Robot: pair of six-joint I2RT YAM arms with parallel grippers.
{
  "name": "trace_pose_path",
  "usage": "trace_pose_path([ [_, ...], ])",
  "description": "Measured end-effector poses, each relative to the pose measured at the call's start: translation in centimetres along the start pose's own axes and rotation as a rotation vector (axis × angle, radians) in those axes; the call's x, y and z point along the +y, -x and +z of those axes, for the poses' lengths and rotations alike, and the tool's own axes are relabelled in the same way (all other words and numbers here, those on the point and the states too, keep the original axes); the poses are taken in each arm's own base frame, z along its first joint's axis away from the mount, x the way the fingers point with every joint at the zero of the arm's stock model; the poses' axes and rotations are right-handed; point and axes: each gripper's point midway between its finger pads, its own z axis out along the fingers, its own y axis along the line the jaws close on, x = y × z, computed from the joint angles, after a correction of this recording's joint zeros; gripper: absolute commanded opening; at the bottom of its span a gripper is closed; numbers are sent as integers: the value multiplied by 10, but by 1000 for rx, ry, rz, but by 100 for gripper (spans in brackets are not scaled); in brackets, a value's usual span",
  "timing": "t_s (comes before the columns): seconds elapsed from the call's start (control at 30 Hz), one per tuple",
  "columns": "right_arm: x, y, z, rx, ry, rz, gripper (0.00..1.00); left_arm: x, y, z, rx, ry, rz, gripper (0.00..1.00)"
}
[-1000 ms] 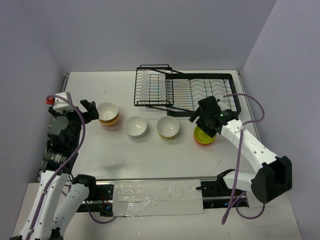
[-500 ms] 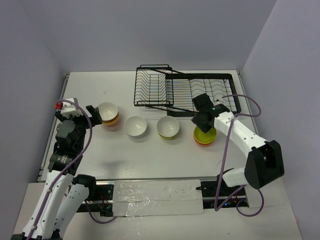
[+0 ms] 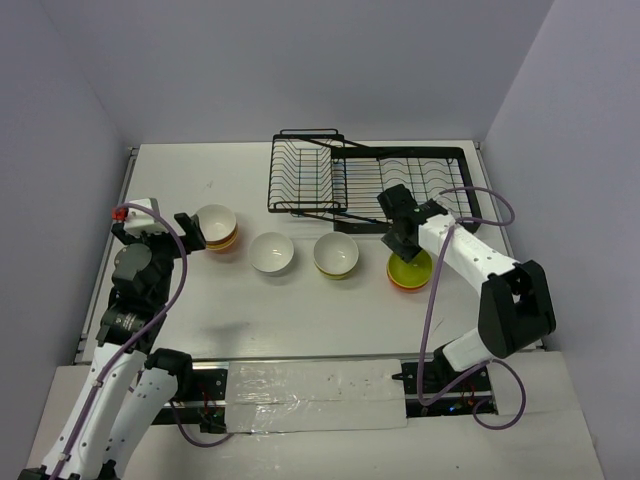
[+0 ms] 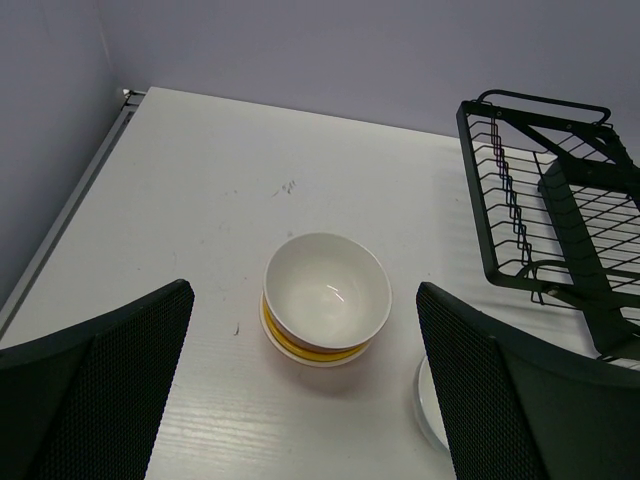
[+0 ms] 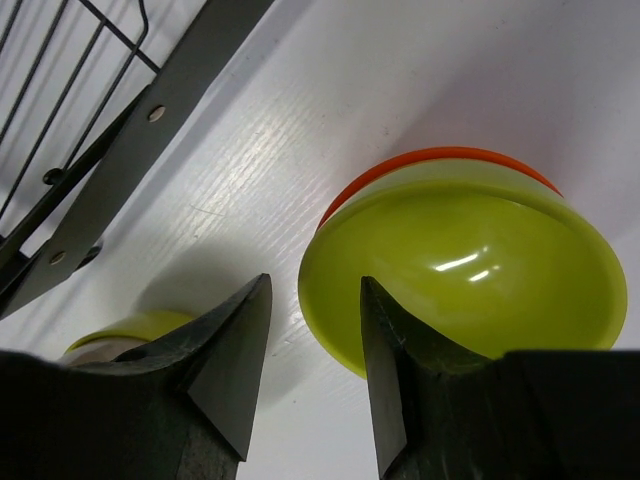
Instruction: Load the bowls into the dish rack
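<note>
Four bowl spots line up on the table. At the left a white-inside bowl (image 3: 216,224) sits nested on yellow and orange ones, and it also shows in the left wrist view (image 4: 327,288). Then come a white bowl (image 3: 271,252), a white-inside, yellow-green bowl (image 3: 336,254) and a lime-green bowl with an orange outside (image 3: 411,271). The black dish rack (image 3: 372,183) stands behind them with no bowls in it. My left gripper (image 3: 186,229) is wide open just left of the stacked bowl, with the bowl centred between its fingers (image 4: 305,400). My right gripper (image 5: 315,300) is open and straddles the lime-green bowl's (image 5: 470,265) left rim.
The rack's frame (image 5: 110,160) runs close behind my right gripper, and its basket end (image 4: 550,220) lies right of the stacked bowl. The yellow-green bowl (image 5: 110,335) sits just left of my right fingers. Grey walls enclose the table on three sides.
My right gripper has dropped lower over the lime-green bowl's left rim. My left gripper has dropped lower and settled beside the stacked bowl. The bowls have not moved.
</note>
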Motion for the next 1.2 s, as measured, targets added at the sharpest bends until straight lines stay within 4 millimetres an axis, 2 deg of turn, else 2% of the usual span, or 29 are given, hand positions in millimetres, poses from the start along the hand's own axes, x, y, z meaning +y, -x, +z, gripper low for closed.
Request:
trace_pose_path([
  [0.23,-2,0,3,-5,-17,-3,39,-1,1,-1,-4,-5,-1,99],
  [0.5,-4,-1,9,-10,-38,-12,38,-1,1,-1,-5,-4,-1,99],
  [1.03,-4,2,9,-24,-59,-57,3,-1,1,-2,-5,-2,17,99],
  [1.2,-2,3,-3,-27,-25,-92,0,0,1,-2,-6,1,17,99],
])
